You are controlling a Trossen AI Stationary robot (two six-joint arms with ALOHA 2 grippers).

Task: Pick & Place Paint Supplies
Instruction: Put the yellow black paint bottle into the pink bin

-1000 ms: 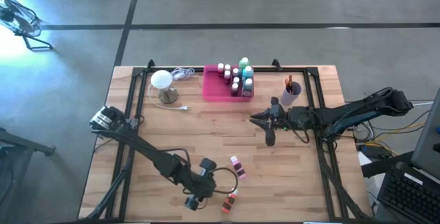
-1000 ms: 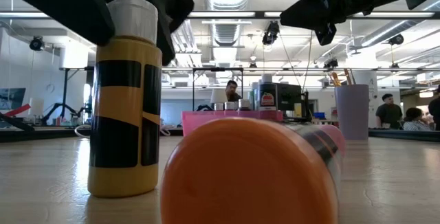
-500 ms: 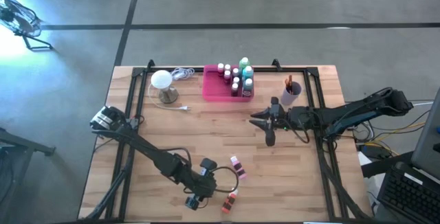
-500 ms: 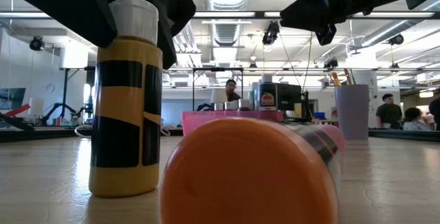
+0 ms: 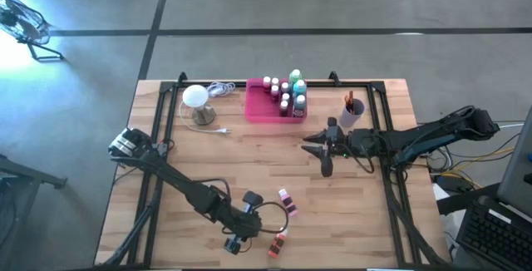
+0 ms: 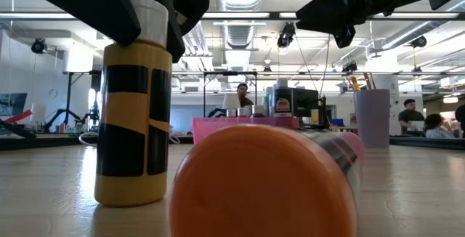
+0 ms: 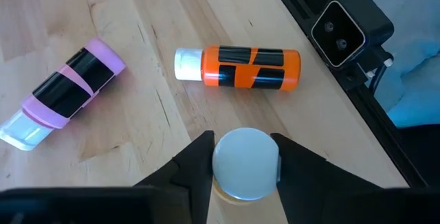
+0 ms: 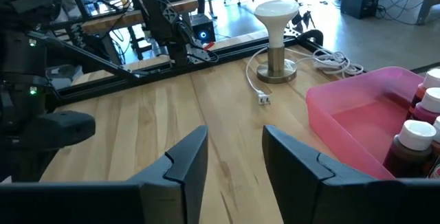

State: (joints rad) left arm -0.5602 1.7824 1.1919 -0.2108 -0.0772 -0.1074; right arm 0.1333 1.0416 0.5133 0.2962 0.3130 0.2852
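Note:
A yellow bottle with black bands (image 6: 134, 121) stands on its base on the table near the front edge. My left gripper (image 5: 248, 204) comes down on it from above and is shut on its white cap (image 7: 245, 163). An orange bottle (image 7: 240, 68) and a pink bottle (image 7: 65, 90) lie on their sides close by. My right gripper (image 5: 318, 150) hangs open above the table's middle right, with nothing between its fingers (image 8: 185, 159). My left gripper pinches the white cap (image 6: 149, 19) at the yellow bottle's top between its two fingers, one on each side. The fingers slant down at it from above. The bottle stands upright with its base on the table.
At the far edge, a pink tray (image 5: 259, 109) holds several white-capped bottles. To its left stands a white globe lamp (image 5: 195, 98) with a cord, and to its right a purple cup (image 5: 352, 113) holding brushes. A small camera (image 7: 350, 25) sits at the near edge. People are in the room beyond.
My left gripper has shut on the yellow bottle's cap. In the low view, the gaps beside the cap have gone. The bottle stays standing on the table.

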